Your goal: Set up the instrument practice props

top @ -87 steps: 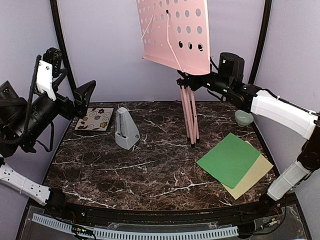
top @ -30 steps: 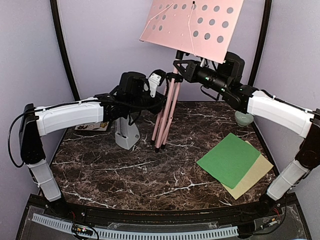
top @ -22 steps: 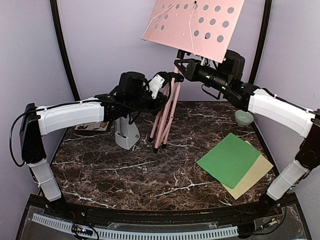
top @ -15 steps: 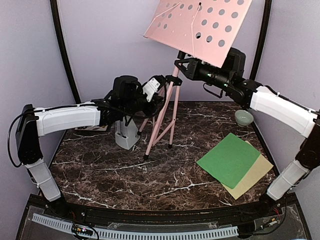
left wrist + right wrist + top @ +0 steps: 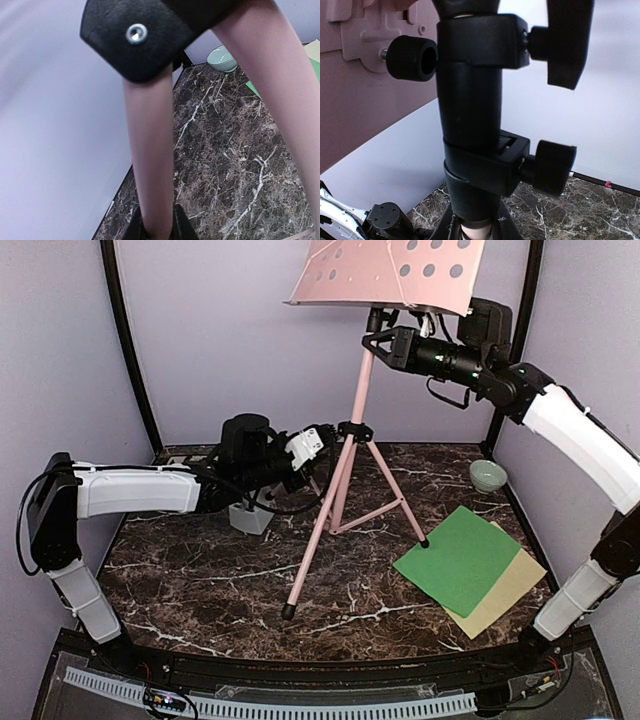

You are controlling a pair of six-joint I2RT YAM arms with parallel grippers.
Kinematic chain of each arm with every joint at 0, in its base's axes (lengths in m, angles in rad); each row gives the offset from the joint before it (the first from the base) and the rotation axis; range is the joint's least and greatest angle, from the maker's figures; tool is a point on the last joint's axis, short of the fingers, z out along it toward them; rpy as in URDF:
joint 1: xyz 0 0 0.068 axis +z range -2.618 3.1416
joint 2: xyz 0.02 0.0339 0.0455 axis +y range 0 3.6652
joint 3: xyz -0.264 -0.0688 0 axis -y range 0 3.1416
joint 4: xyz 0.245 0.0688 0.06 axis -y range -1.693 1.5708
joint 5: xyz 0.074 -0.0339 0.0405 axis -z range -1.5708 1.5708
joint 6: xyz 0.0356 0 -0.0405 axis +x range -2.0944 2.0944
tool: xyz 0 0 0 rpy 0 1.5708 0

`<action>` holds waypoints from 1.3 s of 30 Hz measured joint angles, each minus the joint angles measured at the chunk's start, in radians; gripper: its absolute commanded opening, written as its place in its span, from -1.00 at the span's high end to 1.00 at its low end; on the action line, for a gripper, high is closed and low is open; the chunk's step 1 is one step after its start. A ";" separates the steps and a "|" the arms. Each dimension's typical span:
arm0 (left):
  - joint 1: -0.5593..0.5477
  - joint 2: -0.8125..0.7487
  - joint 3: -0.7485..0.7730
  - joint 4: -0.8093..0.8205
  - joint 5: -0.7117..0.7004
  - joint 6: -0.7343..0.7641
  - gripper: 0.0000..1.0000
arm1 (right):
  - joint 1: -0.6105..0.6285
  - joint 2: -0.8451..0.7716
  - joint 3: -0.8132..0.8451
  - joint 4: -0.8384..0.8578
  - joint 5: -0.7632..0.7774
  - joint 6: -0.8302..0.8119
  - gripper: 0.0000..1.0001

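Where a second ago its legs hung in one folded bundle, the music stand (image 5: 357,380) now shows three legs splayed as a tripod, feet down on the worktop (image 5: 180,580).

1. Music stand: pink, post near upright, middle of the worktop. Front foot (image 5: 288,611) is near the front edge. Right-side foot (image 5: 424,542) is at the edge of the green sheet (image 5: 460,558), touching or just beside it, cannot tell which. The third leg runs toward the back. The hole-dotted panel (image 5: 390,270) on top is still steeply upright.
2. Left hand (image 5: 322,443): closed on one leg below the black hub (image 5: 350,429). The wrist view has its fingertips (image 5: 135,232) on either side of the pink tube.
3. Right hand (image 5: 376,340): gripping the post at the black clamp collars (image 5: 485,165) under the panel.
4. Green sheet: flat, front-right corner, lying over the yellow sheet (image 5: 512,592). Neither is on the panel.
5. Metronome (image 5: 248,519): back-left, largely hidden behind the left arm.
6. Bowl (image 5: 487,475): back-right, no part of the set.

Assessment: the stand is unfolded and probably able to stand alone. Likely still to do are tilting the panel, placing the sheets and positioning the metronome. Letting go risks a wobble if the legs are not fully locked.
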 measured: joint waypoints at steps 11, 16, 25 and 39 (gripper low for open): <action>-0.003 0.041 0.018 0.078 -0.045 0.005 -0.12 | -0.008 0.008 -0.006 0.032 -0.113 -0.117 1.00; -0.010 0.008 0.027 0.051 0.004 -0.089 -0.30 | -0.021 0.062 -0.005 0.069 -0.235 -0.163 1.00; -0.013 -0.196 -0.094 -0.004 0.016 -0.196 -0.32 | -0.041 0.152 -0.007 0.144 -0.348 -0.218 1.00; -0.013 -0.349 -0.254 -0.082 -0.089 -0.300 -0.29 | -0.048 0.157 -0.086 0.334 -0.472 -0.259 1.00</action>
